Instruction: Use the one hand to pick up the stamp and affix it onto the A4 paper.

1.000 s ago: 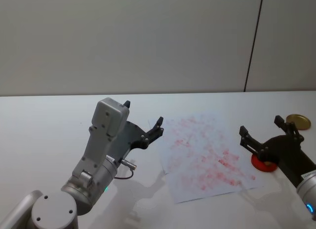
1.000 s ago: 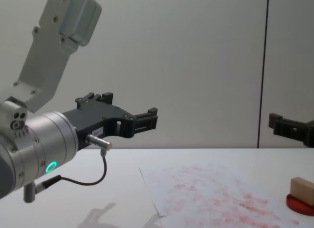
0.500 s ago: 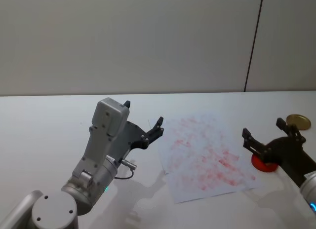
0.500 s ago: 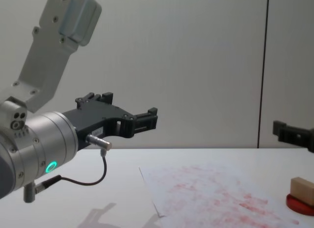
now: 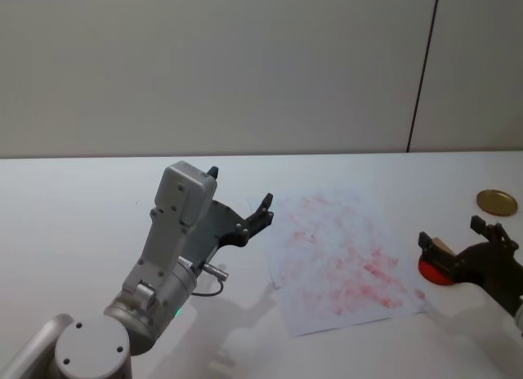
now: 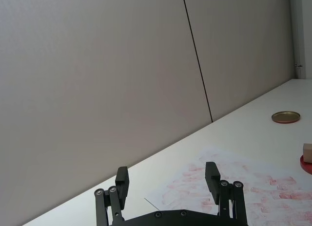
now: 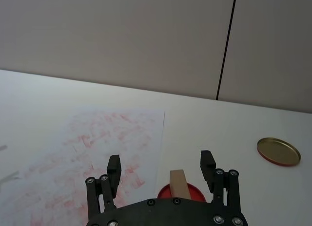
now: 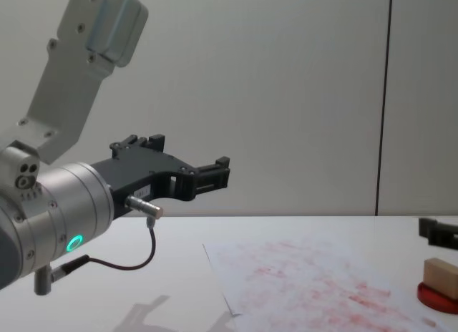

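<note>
Two hands, head view: left hand point(image 5: 239, 189) open, left of the A4 paper point(image 5: 343, 260); right hand point(image 5: 452, 232) spread wide just over the stamp point(image 5: 440, 247) on a red ink pad point(image 5: 433, 270). Right wrist view: stamp point(image 7: 178, 184) centred between the fingers point(image 7: 113, 165), long axis apparently running away from the hand. Chest view: stamp point(image 8: 439, 275) sits just below it.

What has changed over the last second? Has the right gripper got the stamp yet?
Not yet. The right gripper, open, has shifted toward the robot's right and come down, to just above the stamp in the chest view. Nothing was gripped or let go. The stamp still stands on the red ink pad, the A4 paper lies as before, and the left gripper stays raised and open, left of the sheet.
</note>
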You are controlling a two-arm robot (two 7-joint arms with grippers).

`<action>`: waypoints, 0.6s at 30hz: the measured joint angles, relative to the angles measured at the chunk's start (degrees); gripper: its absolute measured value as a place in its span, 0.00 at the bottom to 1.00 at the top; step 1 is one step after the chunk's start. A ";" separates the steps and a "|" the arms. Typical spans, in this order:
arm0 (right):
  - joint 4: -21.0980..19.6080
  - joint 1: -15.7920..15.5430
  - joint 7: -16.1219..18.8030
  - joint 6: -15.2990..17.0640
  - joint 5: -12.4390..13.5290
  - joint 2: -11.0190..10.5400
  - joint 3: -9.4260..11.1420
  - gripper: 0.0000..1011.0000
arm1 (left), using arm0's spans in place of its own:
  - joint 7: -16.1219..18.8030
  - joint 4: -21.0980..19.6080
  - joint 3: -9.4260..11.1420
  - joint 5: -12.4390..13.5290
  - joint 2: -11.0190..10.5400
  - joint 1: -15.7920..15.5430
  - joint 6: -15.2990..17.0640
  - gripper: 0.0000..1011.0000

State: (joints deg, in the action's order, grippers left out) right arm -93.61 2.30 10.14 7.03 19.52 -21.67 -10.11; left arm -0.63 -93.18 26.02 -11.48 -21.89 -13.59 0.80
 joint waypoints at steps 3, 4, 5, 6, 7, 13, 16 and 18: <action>1.15 0.46 0.62 0.39 0.02 -0.13 0.17 0.99 | 0.00 0.00 0.00 0.00 0.00 0.00 0.00 0.98; 1.75 0.72 0.95 0.60 0.01 -0.17 0.25 0.99 | 0.00 0.00 0.00 0.00 0.00 0.00 0.00 0.98; 2.07 0.87 1.10 0.69 0.01 -0.19 0.27 0.99 | 0.00 0.00 0.00 0.00 0.00 0.00 0.00 0.98; 2.39 1.05 1.26 0.78 -0.01 -0.21 0.29 0.99 | 0.00 0.00 0.00 0.00 0.00 0.00 0.00 0.98; 3.11 1.33 1.58 0.94 -0.09 -0.21 0.33 0.99 | 0.00 0.00 0.00 0.00 0.00 0.00 0.00 0.98; 5.48 2.44 2.57 1.55 -0.79 -0.12 0.37 0.99 | 0.00 0.00 0.00 0.00 0.00 0.00 0.00 0.98; 6.52 2.96 3.04 1.81 -1.21 0.00 0.29 0.99 | 0.00 0.00 0.00 0.00 0.00 0.00 0.00 0.98; 6.98 3.23 3.28 1.95 -1.47 0.07 0.24 0.99 | 0.00 0.00 0.00 0.00 0.00 0.00 0.00 0.98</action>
State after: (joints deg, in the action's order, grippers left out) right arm -86.63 5.53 13.42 8.99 18.05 -21.60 -9.87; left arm -0.62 -93.18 26.03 -11.48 -21.89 -13.59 0.80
